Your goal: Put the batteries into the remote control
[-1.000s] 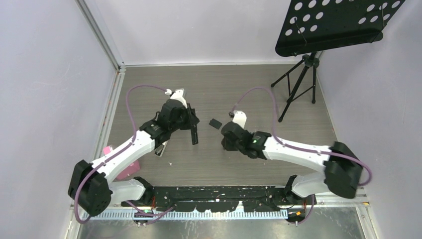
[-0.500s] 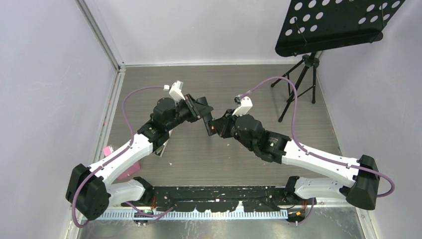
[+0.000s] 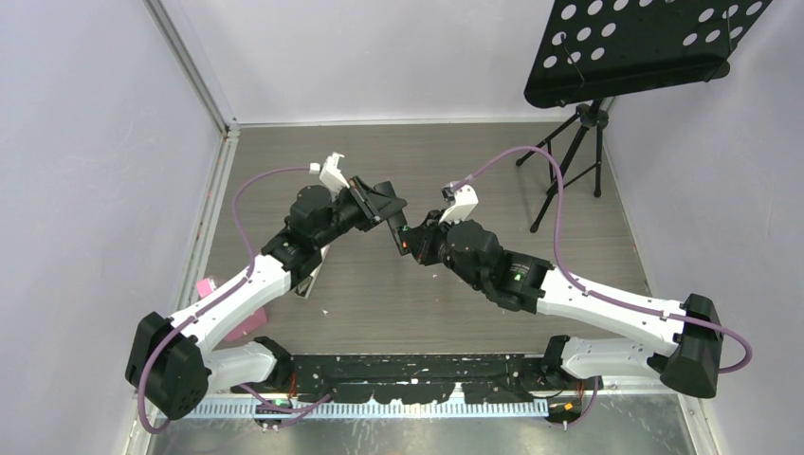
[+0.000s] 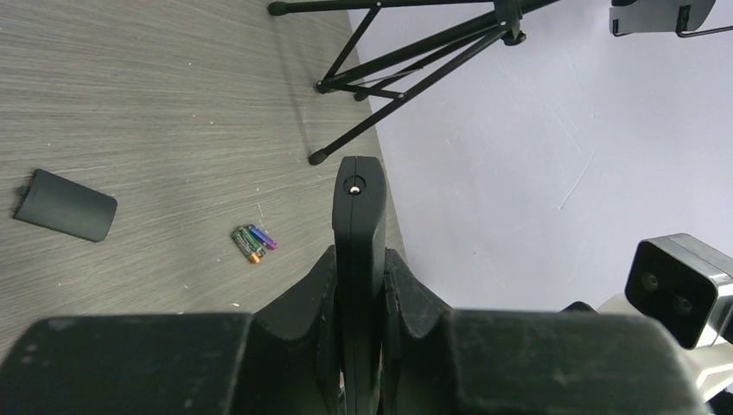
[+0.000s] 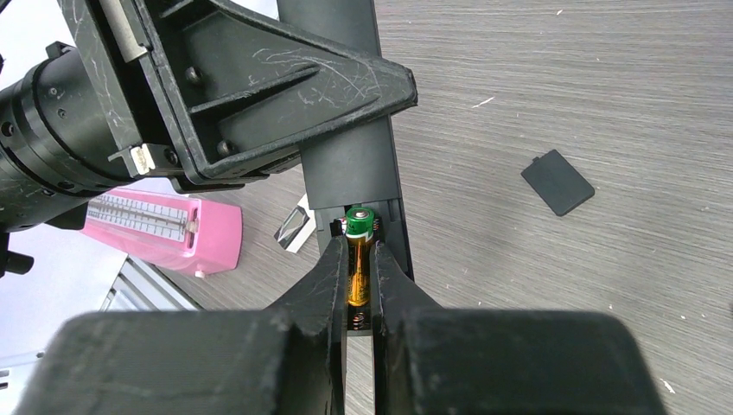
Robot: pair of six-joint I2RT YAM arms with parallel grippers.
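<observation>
Battery (image 5: 359, 259) inside remote (image 5: 347, 169); cover (image 5: 557, 181) on table (image 5: 562, 69)

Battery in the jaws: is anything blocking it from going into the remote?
Nothing visible does. The battery, pinched by the right gripper, sits right at the open slot of the remote. The cover lies aside on the table.

Bright, even light fills the enclosure; the tripod (image 4: 508, 15) throws a faint shadow on the floor (image 4: 156, 104). Wrist views blur up close.
</observation>
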